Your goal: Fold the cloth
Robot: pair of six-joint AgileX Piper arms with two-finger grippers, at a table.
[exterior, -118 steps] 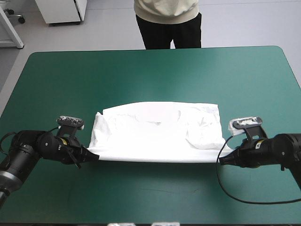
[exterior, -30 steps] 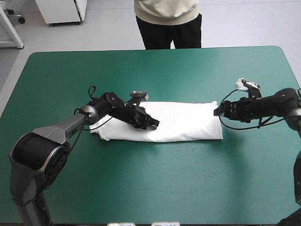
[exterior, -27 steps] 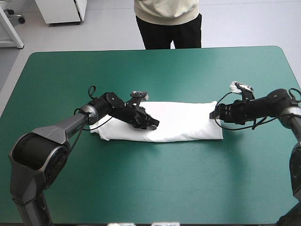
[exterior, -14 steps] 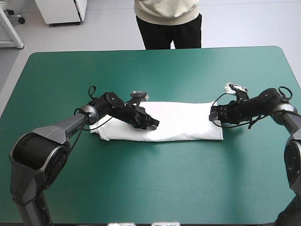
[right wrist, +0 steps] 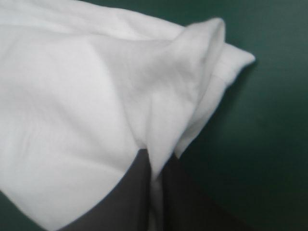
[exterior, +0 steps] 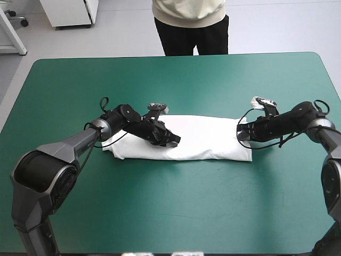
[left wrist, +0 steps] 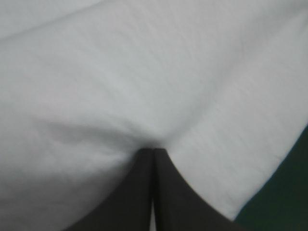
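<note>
We see the T-shirt [exterior: 208, 140] lying as a long folded band across the middle of the table's teal-green cover [exterior: 170, 213]. It runs left to right, well away from every edge. The left gripper [exterior: 175, 141] lies on top of the band, a little left of its middle, and its arm reaches in over the shirt's left end. In the left wrist view its black fingers [left wrist: 139, 192] are pressed together in one pointed arch. The tip is dug into the white cloth, which dimples around it. The right gripper [exterior: 241, 133] is at the band's right end. In the right wrist view its fingers [right wrist: 130, 197] are all but closed, pinching a strip of white fabric between them. Just ahead of the tip the shirt's end rises in a peaked fold, and beside it a hemmed corner sticks out over the cover.
</note>
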